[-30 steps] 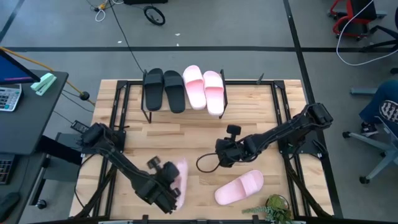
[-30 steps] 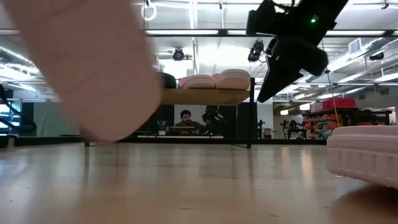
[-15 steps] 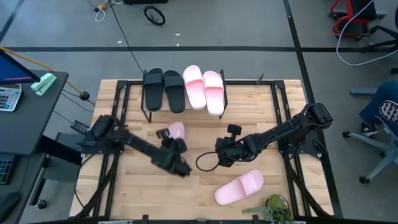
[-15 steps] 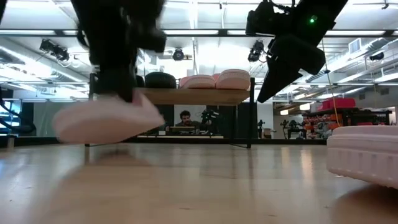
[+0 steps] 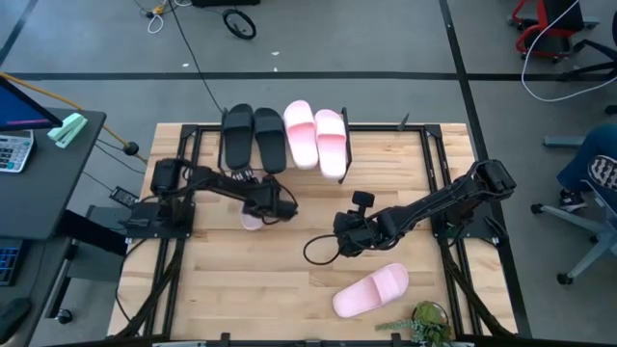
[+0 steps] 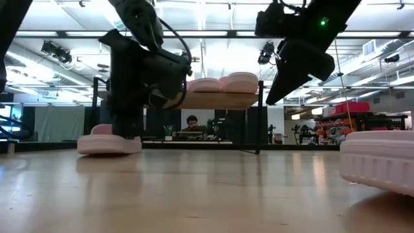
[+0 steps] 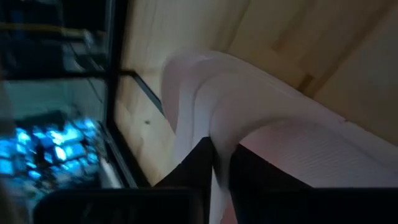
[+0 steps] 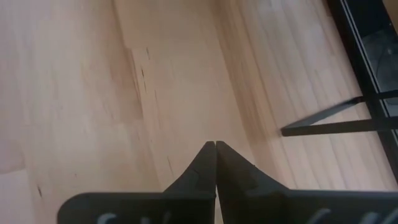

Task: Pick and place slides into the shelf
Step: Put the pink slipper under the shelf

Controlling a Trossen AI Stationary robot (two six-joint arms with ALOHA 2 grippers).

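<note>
High view: left gripper [image 5: 258, 204] is letting go of the pale pink foam slide sandal [image 5: 251, 221] resting on the table just before the small black-framed wooden-topped shelf [image 5: 231, 178]; you should judge its long axis running toward the rack, nudge it straight under, while the right gripper [image 5: 345, 238] waits pinched shut mid-table.

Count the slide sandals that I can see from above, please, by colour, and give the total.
Pale pink foam slide sandals: 4
Black foam slide sandals: 2
Total: 6
</note>
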